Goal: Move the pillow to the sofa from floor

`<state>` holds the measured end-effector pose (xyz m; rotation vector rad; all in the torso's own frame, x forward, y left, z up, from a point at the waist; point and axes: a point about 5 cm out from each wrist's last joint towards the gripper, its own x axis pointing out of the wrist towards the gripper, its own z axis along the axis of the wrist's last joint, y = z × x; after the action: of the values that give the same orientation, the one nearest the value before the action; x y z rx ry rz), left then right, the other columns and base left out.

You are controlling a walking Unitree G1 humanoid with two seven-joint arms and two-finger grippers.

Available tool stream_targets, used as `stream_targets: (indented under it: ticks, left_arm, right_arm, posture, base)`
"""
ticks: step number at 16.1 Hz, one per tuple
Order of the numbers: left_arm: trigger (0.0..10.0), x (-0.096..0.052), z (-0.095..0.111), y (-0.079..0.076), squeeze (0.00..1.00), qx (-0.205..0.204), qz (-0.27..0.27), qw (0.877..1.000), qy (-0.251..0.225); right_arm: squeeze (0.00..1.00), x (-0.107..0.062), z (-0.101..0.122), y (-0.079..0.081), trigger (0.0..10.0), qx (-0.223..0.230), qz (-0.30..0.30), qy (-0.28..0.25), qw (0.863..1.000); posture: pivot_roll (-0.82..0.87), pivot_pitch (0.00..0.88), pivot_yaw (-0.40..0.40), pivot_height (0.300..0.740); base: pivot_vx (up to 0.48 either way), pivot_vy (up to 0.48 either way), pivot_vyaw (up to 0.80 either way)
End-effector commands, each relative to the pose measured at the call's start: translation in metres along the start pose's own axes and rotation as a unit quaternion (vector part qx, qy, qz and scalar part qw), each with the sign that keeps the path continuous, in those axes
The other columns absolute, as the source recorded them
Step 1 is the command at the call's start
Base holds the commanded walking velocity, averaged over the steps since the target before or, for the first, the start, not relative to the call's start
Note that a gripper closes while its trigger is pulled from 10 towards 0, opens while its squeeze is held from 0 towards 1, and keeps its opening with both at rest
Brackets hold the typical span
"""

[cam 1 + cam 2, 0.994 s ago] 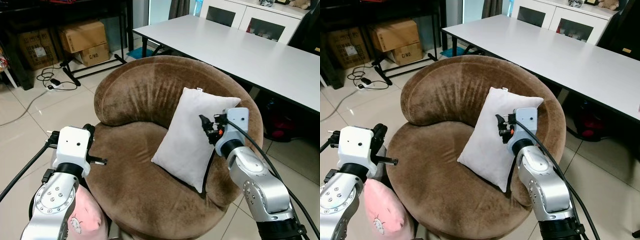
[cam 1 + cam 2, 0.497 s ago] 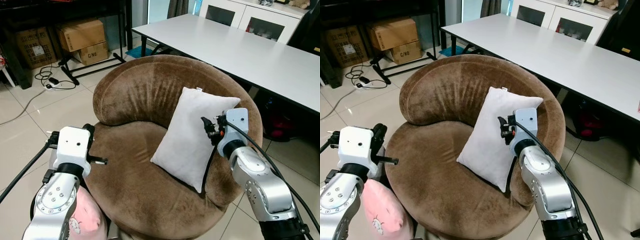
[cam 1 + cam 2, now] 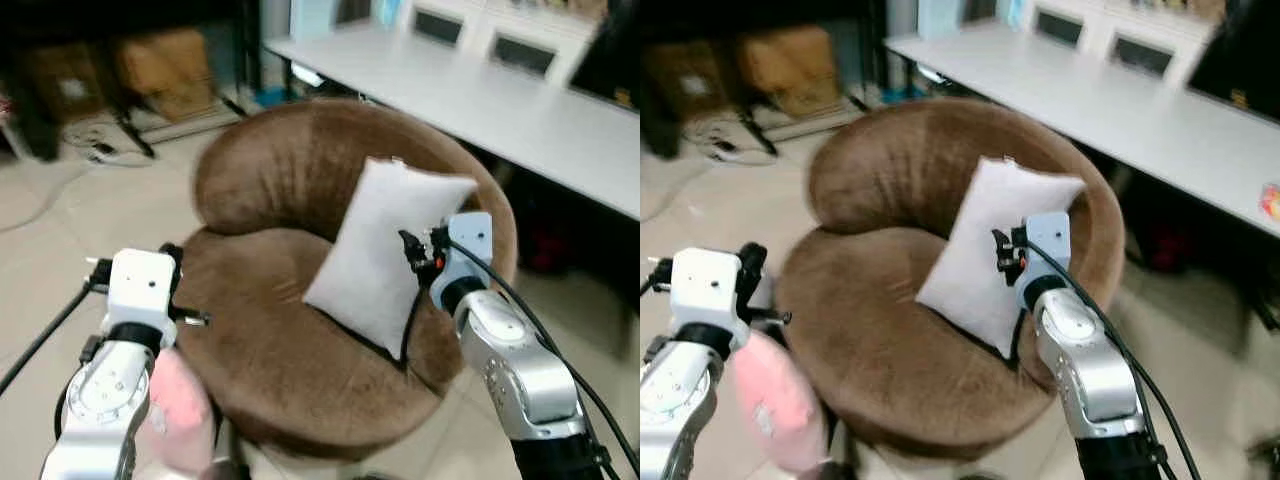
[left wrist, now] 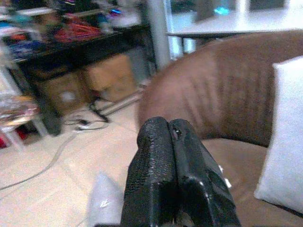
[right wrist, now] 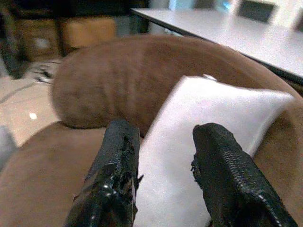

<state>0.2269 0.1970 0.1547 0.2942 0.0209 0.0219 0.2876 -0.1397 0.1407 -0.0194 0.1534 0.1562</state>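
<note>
White pillow (image 3: 388, 250) is on the sofa (image 3: 270, 350), leaning upright against the backrest on the right side of the seat, lower corner on the cushion near the right edge. So the placement looks done for this one, judging from how it lies.

Right gripper (image 5: 163, 156): fingers apart, nothing between them, pointed at the pillow face. In the head views it sits just beside the pillow's right edge; can't tell whether it's touching the fabric. Reads as released.

Left gripper (image 4: 173, 165): fingers pressed together, empty, held off the sofa's left front edge, aimed across the seat toward the backrest.

A pink pillow (image 3: 175, 415) is still on the floor by the sofa's left front edge, partly under the left arm. Another greyish soft thing (image 4: 102, 205) shows on the floor in the left wrist view, too blurred to identify.

Status guess: white pillow delivered; if the task covers every pillow on the floor, the pink one is left. It's nearest the left arm.

Head views are blurred. White table (image 3: 500, 100) sits behind the sofa, cardboard boxes (image 3: 165, 70) on the floor at back left.
</note>
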Motion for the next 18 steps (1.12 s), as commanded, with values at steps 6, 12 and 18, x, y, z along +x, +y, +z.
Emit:
stream_targets:
  ticks: [6,12,18]
  left_arm:
    - [10.0,-0.0023,-0.0059,0.002,0.0,-0.014,0.002,1.0,0.01]
    - [10.0,-0.0016,-0.0066,0.0031,0.0,-0.019,0.002,1.0,0.012]
    - [10.0,-0.0016,-0.0067,0.0026,0.0,-0.02,0.004,1.0,0.013]
  right_arm:
    - [0.0,0.0015,0.0031,-0.0018,10.0,0.008,0.008,0.003,1.0]
    - [0.0,0.0022,0.0024,-0.0017,10.0,0.003,0.008,0.009,1.0]
    - [0.0,0.0027,0.0006,-0.003,10.0,-0.001,0.001,0.012,1.0]
  posture:
    - [0.01,0.0,-0.067,0.74]
    - [0.01,0.0,-0.073,0.74]
    - [0.01,0.0,-0.076,0.74]
  base:
    - [-0.042,0.0,0.0]
    - [0.0,0.221,0.0]
    - [0.0,0.36,0.0]
